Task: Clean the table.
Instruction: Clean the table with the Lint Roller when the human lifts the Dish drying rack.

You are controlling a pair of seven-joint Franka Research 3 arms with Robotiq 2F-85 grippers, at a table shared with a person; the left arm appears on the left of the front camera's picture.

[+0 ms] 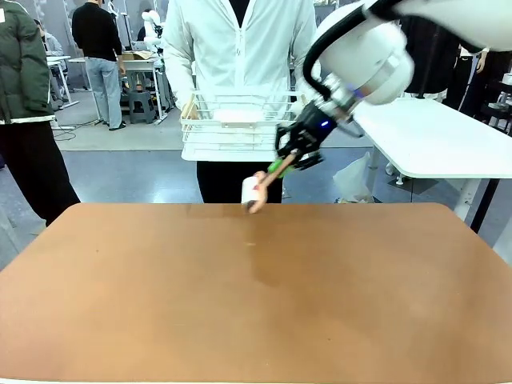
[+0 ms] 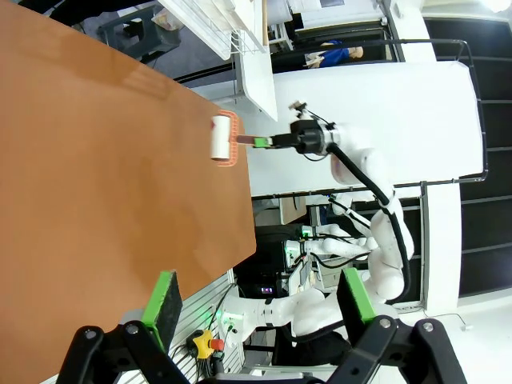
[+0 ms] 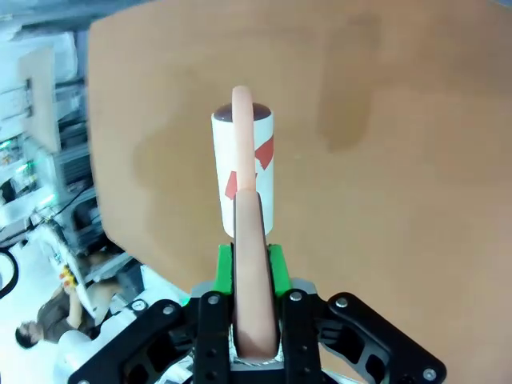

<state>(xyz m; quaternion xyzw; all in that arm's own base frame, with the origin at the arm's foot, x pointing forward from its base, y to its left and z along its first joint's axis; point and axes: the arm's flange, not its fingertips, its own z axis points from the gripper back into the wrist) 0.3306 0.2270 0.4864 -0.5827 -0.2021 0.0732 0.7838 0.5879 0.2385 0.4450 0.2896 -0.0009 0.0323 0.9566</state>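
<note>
Right hand (image 3: 248,264): pressed together on the pinkish handle of a lint roller (image 3: 244,172). The handle runs straight out between the green pads, and the grip looks centred.
Lint roller: a white drum with red marks at the end of the handle. It hangs over the surface, in from the far edge, about mid-width. The drum is in the air, clear of the top.
Left hand (image 2: 260,298): spread wide with nothing between its pads, well apart from the roller.
Surface: a reddish-brown top with nothing lying on it in the front view, and faint darker patches near the middle.
Person (image 1: 240,40): stands at the far edge right behind the roller, holding a white wire basket (image 1: 232,128) at waist height, near my right arm.
Step, as I judge it: moving the roller through the air above the surface.
Risk, edge: the drum is in the air, in from the rim, but lowering it farther out could leave part of it off the edge or catch the rim.
Risk, grip: I hold only a slim handle, so pressing down hard could pivot it in the pads and tilt the drum onto one end.
Risk, pressure: if I press too lightly the drum skims and picks up nothing.
Risk, person: any swing away from me could strike the basket.
</note>
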